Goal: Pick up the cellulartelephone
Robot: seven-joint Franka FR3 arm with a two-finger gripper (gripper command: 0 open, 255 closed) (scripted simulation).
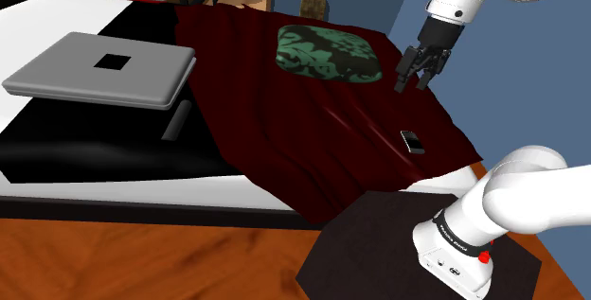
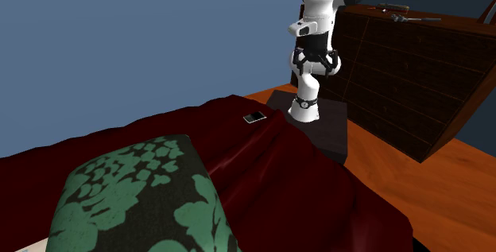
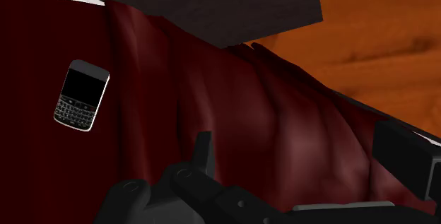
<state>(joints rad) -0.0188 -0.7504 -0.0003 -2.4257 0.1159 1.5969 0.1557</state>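
Shoulder view: white arm [image 1: 530, 194] on dark box stand [image 1: 379, 241] nearest. Beyond, wrinkled dark-red cloth [image 1: 284, 109] draped over bed. cellulartelephone [image 1: 411, 140] flat on cloth near stand-side edge. Gripper [image 1: 414, 82] above it, apart, fingers spread. Green-patterned cushion [image 1: 330, 52] and closed grey laptop [image 1: 104, 69] well apart.
Second exterior view: cushion up front, dark brown dresser [image 2: 413, 75] behind stand.
Wrist view: cellulartelephone black, silver-rimmed, keypad showing, off to side of fingers, untouched.
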